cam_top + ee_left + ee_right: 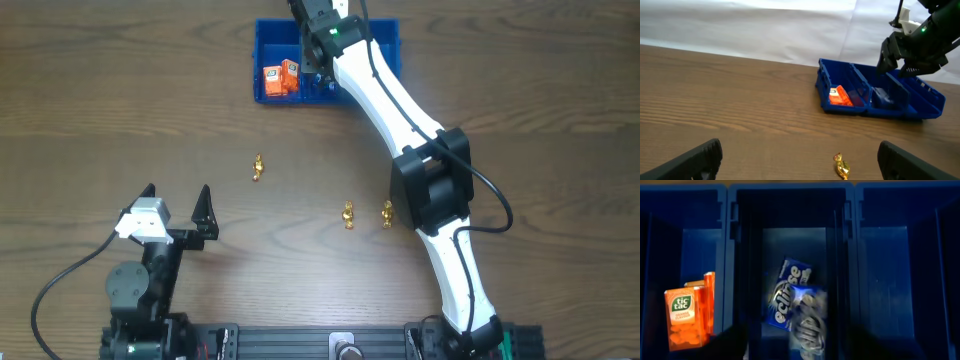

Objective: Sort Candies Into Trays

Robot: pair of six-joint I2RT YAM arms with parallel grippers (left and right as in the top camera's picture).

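Wood table (100,100); right gripper (899,65) hung apart over middle bin (795,245) of tray (259,60), upper centre; drop seemingly done; left gripper (177,195) apart, lower left; next: fine pinch on mid-frame candy (348,214).

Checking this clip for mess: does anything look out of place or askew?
Three gold-wrapped candies lie loose on the table, unsorted. In the middle compartment of the blue tray, two blue gum packs lie crooked, one overlapping the other. Nothing looks damaged.

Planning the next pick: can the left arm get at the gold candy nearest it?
Probably yes. The left hand is open, and the gold candy lies just ahead of it with nothing between them; the right arm is off over the blue tray.
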